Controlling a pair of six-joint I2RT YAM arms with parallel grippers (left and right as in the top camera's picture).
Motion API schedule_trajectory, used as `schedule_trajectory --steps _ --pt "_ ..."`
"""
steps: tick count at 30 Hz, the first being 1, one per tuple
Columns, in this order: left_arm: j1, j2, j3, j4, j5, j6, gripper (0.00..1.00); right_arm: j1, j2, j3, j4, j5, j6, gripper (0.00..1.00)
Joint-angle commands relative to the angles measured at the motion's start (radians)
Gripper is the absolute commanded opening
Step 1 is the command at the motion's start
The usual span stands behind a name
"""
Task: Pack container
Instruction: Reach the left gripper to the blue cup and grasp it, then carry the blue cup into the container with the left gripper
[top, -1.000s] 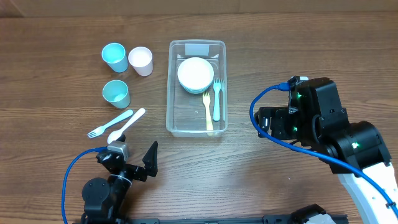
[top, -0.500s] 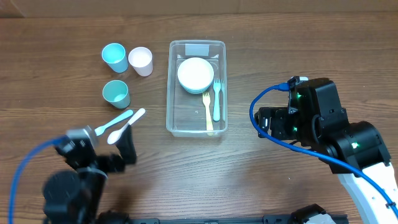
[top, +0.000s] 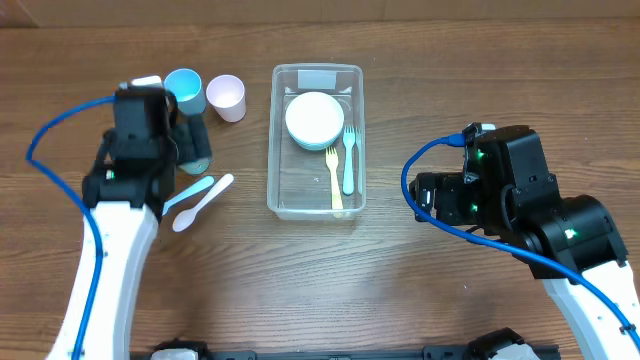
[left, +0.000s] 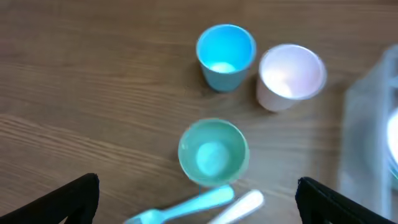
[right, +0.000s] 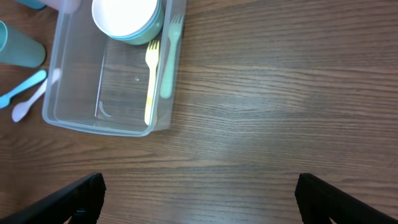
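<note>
Left arm (top: 125, 200) has swung from the near edge of the wooden desk (top: 450, 60) to its far-left side. Overhead, the clear rectangular plastic container (top: 271, 150) sits mid-desk (a white round bowl (top: 314, 117) and a yellow plastic fork (top: 335, 180) lie inside). In the left wrist view, the left hand (left: 199, 202) is spread wide above a teal-green paper cup (left: 213, 152). In the right wrist view, the right hand (right: 199, 199) is also spread, well apart from the container.

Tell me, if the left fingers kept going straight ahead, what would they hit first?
Most likely the green cup, which sits centred between the open left fingers in the wrist view. How high they are above it is unclear.
</note>
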Motion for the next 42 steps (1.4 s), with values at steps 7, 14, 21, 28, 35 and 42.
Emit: schedule_trajectory --steps 7,14,21,28,35,42 --pt "0.217 0.457 0.423 0.013 0.185 0.137 1.0 0.001 -0.003 0.003 0.006 0.01 0.0 1.0" --pt "0.221 0.757 0.564 0.113 0.182 0.146 0.99 0.001 -0.003 0.003 0.006 0.01 0.0 1.0" --pt "0.218 0.873 0.565 0.212 0.304 0.104 0.92 0.001 -0.003 0.003 0.006 0.01 0.0 1.0" --pt "0.197 0.959 0.565 0.237 0.317 0.082 0.74 0.001 -0.003 0.003 0.006 0.01 0.0 1.0" --pt "0.197 0.962 0.777 0.064 0.308 0.043 0.04 0.001 -0.003 0.003 0.006 0.01 0.0 1.0" --pt "0.148 0.869 1.22 -0.413 0.296 0.044 0.04 0.001 -0.003 0.003 0.006 0.01 0.0 1.0"
